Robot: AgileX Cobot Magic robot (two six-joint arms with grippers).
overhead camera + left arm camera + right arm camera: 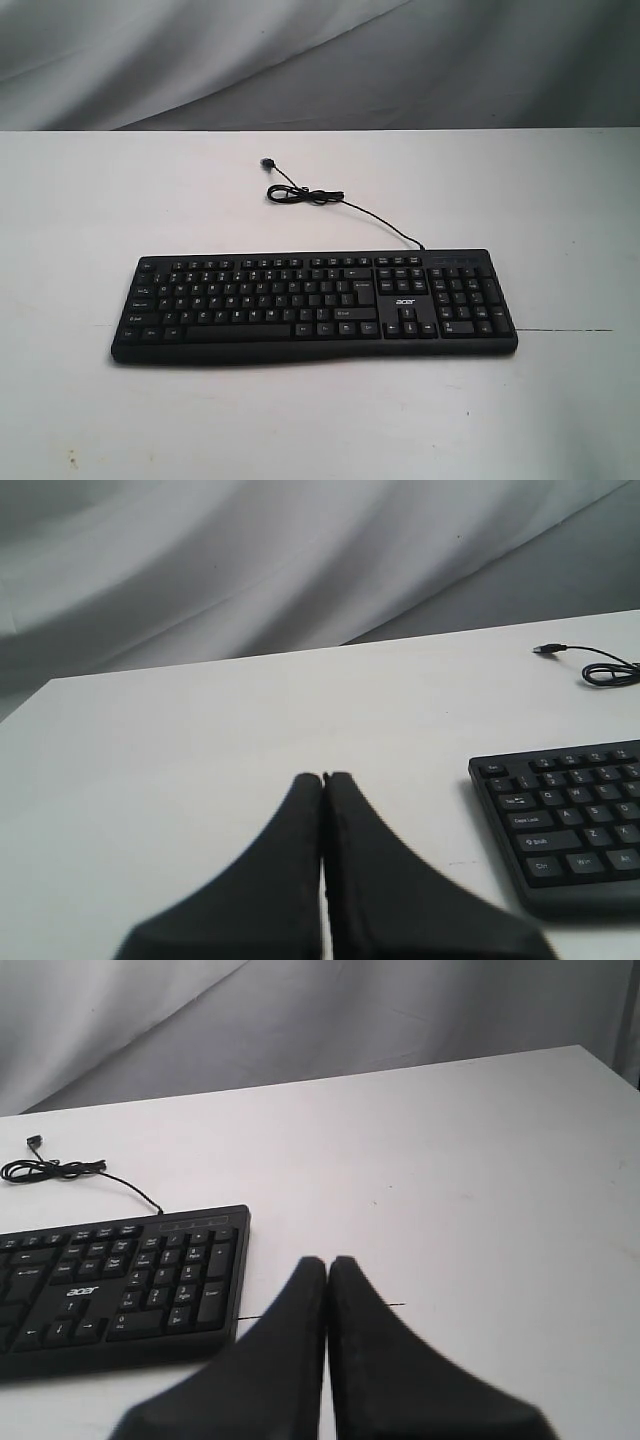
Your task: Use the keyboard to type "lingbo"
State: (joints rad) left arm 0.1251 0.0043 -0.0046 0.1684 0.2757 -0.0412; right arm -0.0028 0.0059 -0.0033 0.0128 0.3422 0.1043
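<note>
The black keyboard (315, 305) lies flat in the middle of the white table, its number pad and "acer" logo toward the right. No arm shows in the exterior view. In the left wrist view my left gripper (323, 777) is shut with nothing in it, over bare table beside the keyboard's (565, 820) Esc and Tab end. In the right wrist view my right gripper (327, 1261) is shut and empty too, over bare table just off the number-pad end of the keyboard (120, 1285).
The keyboard's thin black cable (330, 200) runs back from its rear edge in a small coil, ending in a loose plug (265, 161). A grey cloth backdrop (320, 60) hangs behind the white table (320, 420). A thin dark line (575, 331) marks the table's right part.
</note>
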